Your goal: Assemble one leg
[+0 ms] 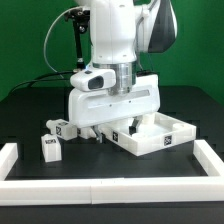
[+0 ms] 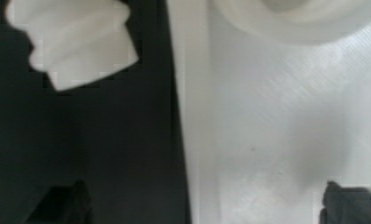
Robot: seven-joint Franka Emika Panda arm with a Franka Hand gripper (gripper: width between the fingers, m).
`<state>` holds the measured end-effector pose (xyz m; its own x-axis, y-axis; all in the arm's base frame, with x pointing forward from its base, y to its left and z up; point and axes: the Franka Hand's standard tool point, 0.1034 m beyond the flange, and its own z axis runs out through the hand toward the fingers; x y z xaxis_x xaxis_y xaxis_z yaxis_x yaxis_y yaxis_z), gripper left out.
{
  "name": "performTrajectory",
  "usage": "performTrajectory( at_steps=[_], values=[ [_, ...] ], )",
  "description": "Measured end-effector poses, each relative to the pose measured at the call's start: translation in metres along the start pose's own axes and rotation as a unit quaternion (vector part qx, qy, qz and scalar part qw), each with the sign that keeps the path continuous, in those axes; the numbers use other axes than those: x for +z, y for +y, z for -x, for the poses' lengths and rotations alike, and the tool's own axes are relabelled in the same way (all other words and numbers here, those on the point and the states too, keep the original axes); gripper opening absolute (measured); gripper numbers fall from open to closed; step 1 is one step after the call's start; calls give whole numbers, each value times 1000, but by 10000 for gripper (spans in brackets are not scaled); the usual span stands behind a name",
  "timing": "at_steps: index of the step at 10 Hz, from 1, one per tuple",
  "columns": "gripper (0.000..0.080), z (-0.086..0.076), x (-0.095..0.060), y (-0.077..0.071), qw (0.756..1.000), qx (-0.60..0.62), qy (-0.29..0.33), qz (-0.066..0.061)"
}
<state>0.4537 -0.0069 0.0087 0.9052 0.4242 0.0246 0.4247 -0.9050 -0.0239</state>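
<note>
Two small white legs with black-and-white tags lie on the black table at the exterior view's left, one (image 1: 52, 147) nearer the front and one (image 1: 65, 127) behind it. The wide white rimmed panel (image 1: 158, 135) lies at the right. My gripper (image 1: 122, 122) hangs low over the panel's left edge. In the wrist view the gripper (image 2: 205, 205) is open, with the dark fingertips (image 2: 57, 205) wide apart. One is over the black table, the other over the panel (image 2: 253, 120) just inside its left rim. A white ridged post end (image 2: 75, 45) lies beside the panel; no tag shows on it.
A low white wall (image 1: 110, 185) runs along the front and both sides of the table. More small white parts (image 1: 92, 130) lie under the arm, partly hidden by it. A round raised boss (image 2: 288, 10) sits on the panel.
</note>
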Motion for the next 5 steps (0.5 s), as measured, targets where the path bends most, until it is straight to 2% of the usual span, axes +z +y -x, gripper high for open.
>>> performTrajectory(
  at_steps=[3,4,5],
  values=[
    [254,0,0,0,1000,0,0,0],
    [254,0,0,0,1000,0,0,0],
    [80,0,0,0,1000,0,0,0]
  ],
)
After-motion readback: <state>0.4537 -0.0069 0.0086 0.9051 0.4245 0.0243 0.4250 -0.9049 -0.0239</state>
